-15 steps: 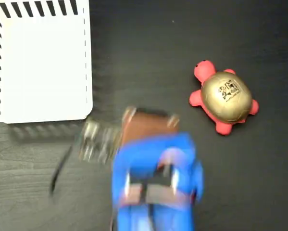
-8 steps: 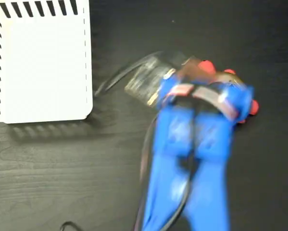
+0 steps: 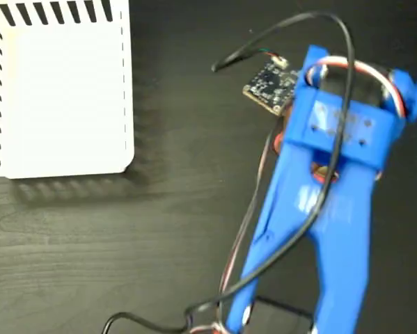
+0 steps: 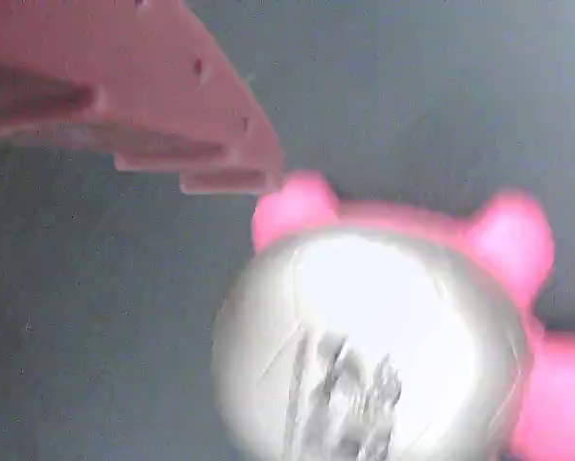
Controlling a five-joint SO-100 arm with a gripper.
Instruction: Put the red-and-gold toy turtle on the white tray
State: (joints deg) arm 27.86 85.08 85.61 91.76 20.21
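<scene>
Turtle approach is the step in hand, as we judge it: the blue arm [image 3: 333,209] hangs over the red-and-gold toy turtle [image 4: 383,336], which sits on the dark desk [image 3: 124,250] at the right of the fixed view, well apart from the white tray [image 3: 62,90] in the upper-left corner. In the fixed view we see only slivers of red at the arm's edges; the rest of the toy is hidden under the arm. In the wrist view the shell fills the lower middle, washed out to near white, with red limbs poking out at the top and right. One finger [image 4: 153,106] of the hand shows at upper left, its tip just above and beside one limb; we cannot tell if it touches. The other finger is out of frame, so we cannot tell whether the hand is spread or pressed together, and nothing shows it pinching the toy. To do this well, we should centre the shell between the fingers first, come down low enough to catch the body below the dome rather than the slick top, close gently since the toy looks soft, then lift clear of the desk before swinging toward the tray and clearing its slotted wall. Loose cable [image 3: 292,42] and a small circuit board [image 3: 271,85] ride near the wrist; we should watch for snagging. Writing: a dark print sits on the shell in the wrist view, too blurred to read.
</scene>
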